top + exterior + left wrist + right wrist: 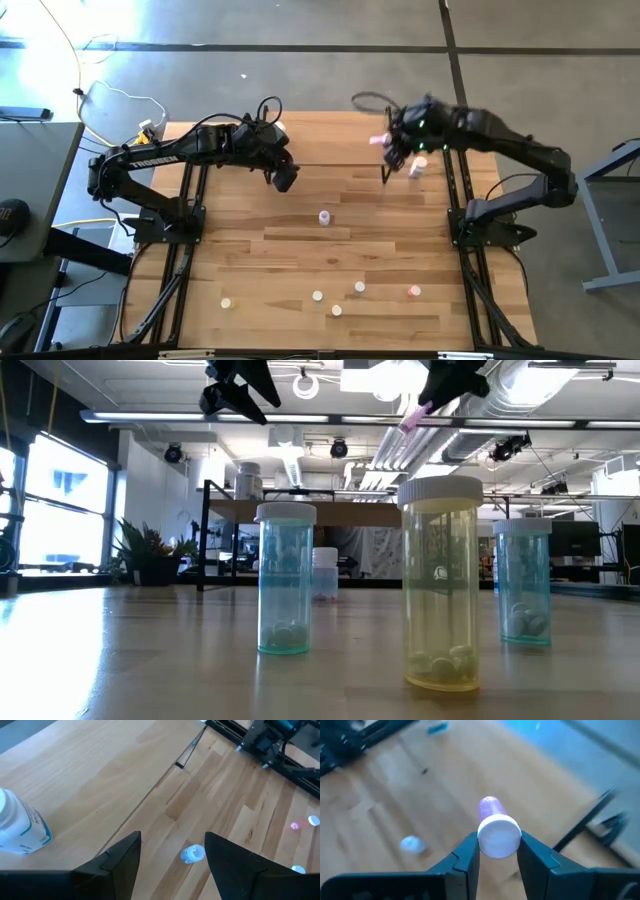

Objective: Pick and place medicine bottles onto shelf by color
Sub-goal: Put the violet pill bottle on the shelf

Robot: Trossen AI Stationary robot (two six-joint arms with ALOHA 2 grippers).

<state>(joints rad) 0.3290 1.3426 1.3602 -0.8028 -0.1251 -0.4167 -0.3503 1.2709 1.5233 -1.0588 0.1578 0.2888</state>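
the right gripper [497,851] hangs above the far right part of the table [250,270], over the right end of the shelf [330,140], and its two fingers are closed on a pink bottle [495,827] with a white cap, held by the cap end with the pink body pointing away from the wrist. in the low view this pink bottle [413,416] shows tilted, high above the table.

the left gripper [172,857] hangs over the shelf's left part near its front edge, its fingers spread apart with nothing between them. a large white bottle [20,827] with a blue label stands on the shelf near it.

a small blue bottle [324,217] stands alone on the table in front of the shelf. nearer the front edge stand more small bottles, well apart from each other: one at the left [227,301], three around the middle [336,310] and a pink one [414,291] to the right. in the low view, two blue bottles [285,580] and a yellow bottle [441,582] stand upright close to the camera, each with pills at the bottom.
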